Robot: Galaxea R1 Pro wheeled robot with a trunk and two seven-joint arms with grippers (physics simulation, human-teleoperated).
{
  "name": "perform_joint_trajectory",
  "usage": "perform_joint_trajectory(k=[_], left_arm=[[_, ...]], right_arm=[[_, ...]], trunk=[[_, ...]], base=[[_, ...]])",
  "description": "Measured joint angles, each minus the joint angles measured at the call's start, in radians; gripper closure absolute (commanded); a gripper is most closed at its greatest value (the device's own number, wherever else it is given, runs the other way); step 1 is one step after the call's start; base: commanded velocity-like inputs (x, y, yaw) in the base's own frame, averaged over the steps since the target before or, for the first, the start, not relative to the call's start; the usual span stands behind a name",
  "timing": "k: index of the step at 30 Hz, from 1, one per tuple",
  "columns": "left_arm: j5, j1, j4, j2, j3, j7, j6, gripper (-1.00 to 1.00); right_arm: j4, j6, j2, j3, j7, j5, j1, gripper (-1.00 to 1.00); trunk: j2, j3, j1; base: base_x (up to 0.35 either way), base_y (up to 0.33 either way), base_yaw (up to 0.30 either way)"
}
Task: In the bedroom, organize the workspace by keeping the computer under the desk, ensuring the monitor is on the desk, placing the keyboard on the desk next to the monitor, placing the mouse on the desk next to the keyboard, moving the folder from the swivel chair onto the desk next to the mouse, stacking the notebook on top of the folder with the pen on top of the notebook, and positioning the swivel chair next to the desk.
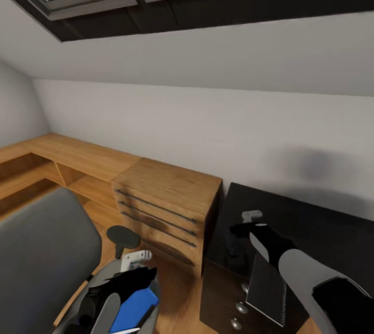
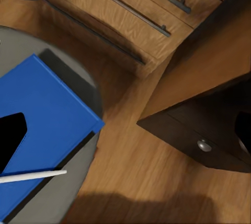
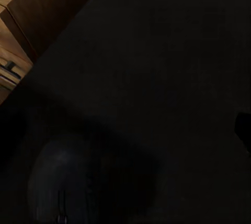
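Your left gripper (image 1: 136,271) hangs over the swivel chair (image 1: 41,251), where the blue folder (image 2: 42,125) lies with the white pen (image 2: 32,176) across it. Your right gripper (image 1: 244,230) is open and empty above the dark desk (image 1: 311,230). Left grip state: cannot tell. Beyond stands a wooden drawer unit (image 1: 166,204).

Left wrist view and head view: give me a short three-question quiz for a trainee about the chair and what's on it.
1. True or false: the folder lies on the desk.
2. What rests on the folder? A) pen B) mouse C) keyboard
3. Fill in: the chair has a seat coloured ____.

Key: 1 false, it lies on the chair's seat. 2 A. 3 grey.
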Motion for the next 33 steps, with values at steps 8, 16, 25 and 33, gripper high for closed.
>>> perform_joint_trajectory(k=[8,16,25,33], left_arm=[[0.001,0.000,-0.025,-0.001,0.003,0.000,0.001,-1.00],[0.001,0.000,-0.036,-0.001,0.045,0.003,0.000,-1.00],[0.001,0.000,-0.036,0.000,0.070,0.003,0.000,-1.00],[0.001,0.000,-0.036,0.001,0.088,0.003,0.001,-1.00]], right_arm=[[0.003,-0.002,0.023,0.003,0.029,0.007,0.001,-1.00],[0.005,0.005,0.063,0.005,0.044,0.009,0.002,-1.00],[0.020,0.056,0.075,0.002,0.044,0.010,0.002,-1.00],[0.021,0.107,0.069,-0.004,0.045,0.006,0.002,-1.00]], trunk=[[-0.021,-0.009,0.012],[-0.077,-0.034,0.042],[-0.126,-0.057,0.069],[-0.126,-0.056,0.069]], base=[[0.017,0.000,0.000],[0.000,0.000,0.000],[0.000,0.000,0.000],[0.000,0.000,0.000]])
